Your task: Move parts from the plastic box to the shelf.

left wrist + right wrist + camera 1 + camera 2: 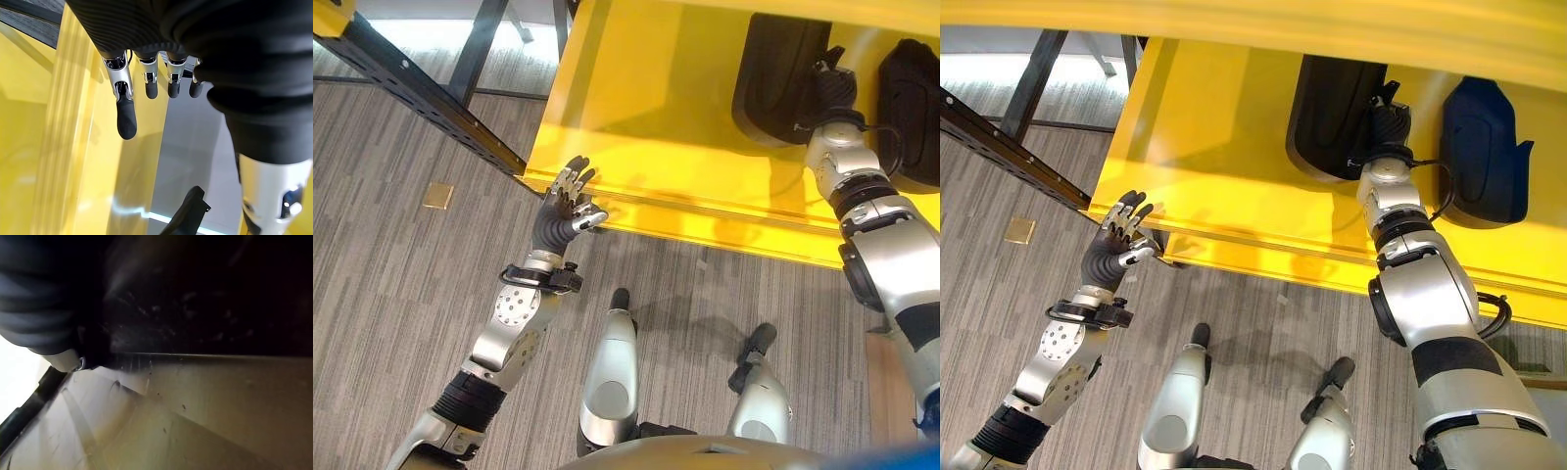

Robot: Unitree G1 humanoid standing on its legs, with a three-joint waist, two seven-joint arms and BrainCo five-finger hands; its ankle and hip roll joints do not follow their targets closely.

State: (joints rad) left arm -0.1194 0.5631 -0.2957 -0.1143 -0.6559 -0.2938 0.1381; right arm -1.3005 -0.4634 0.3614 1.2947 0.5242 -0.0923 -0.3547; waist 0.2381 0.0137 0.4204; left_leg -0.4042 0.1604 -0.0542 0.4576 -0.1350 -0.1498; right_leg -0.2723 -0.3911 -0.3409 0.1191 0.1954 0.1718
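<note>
On yellow shelf (pixel 1224 147) — two dark parts (pixel 1332 113)

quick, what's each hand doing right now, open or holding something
Left hand: open, fingers straight, holding nothing, at the yellow shelf edge.
Right hand: against a black part on the shelf; fingertips hidden, open or holding cannot be told.

Broad glossy yellow metal shelf (pixel 656 117) across the upper part, front lip running down toward the right. On it, near the right end, a large black moulded plastic part (pixel 773 73) and a second dark part (pixel 913 108) at the far right edge. Right hand (pixel 834 86) up against the first part, fingertips hidden. Left hand (pixel 570 203) raised at the shelf's front left corner, fingers straight and spread. Small flat tan square (pixel 437 195) on grey striped carpet (pixel 401 274). Black perforated steel beam (pixel 421 93) slanting to that corner.
</note>
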